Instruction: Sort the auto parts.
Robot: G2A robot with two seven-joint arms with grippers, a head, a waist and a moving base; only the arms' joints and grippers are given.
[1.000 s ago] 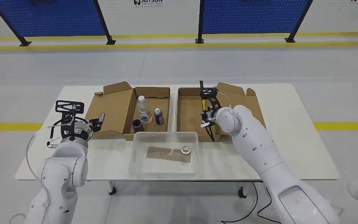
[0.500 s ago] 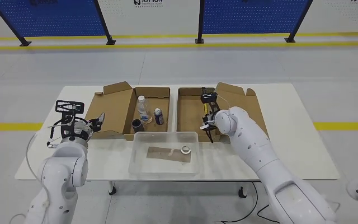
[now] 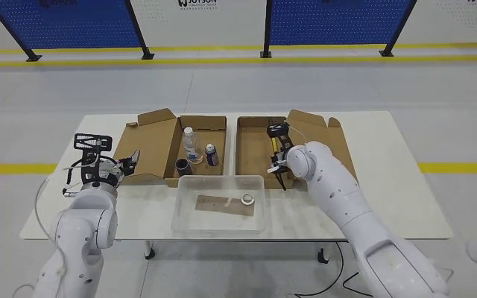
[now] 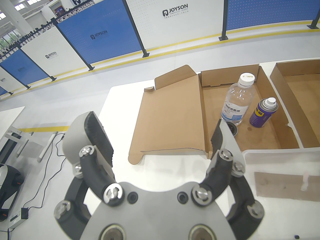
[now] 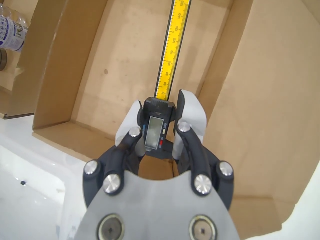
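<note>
The white worktop (image 3: 387, 201) carries an open cardboard box (image 3: 255, 158) just right of centre in the top view, with a clear plastic bin (image 3: 220, 216) below it in the frame. The digital caliper (image 5: 172, 38) is over that box's interior, its yellow beam running to the upper edge of the right wrist view. It looks rigid, fairly light and smooth-sided, and long enough to swing if pinched near an end, so the blocky display head is the sound hold. The right gripper (image 5: 160, 102) has its fingers opening around that head to let it go. The left gripper (image 4: 155, 123) is spread wide, holding nothing.
</note>
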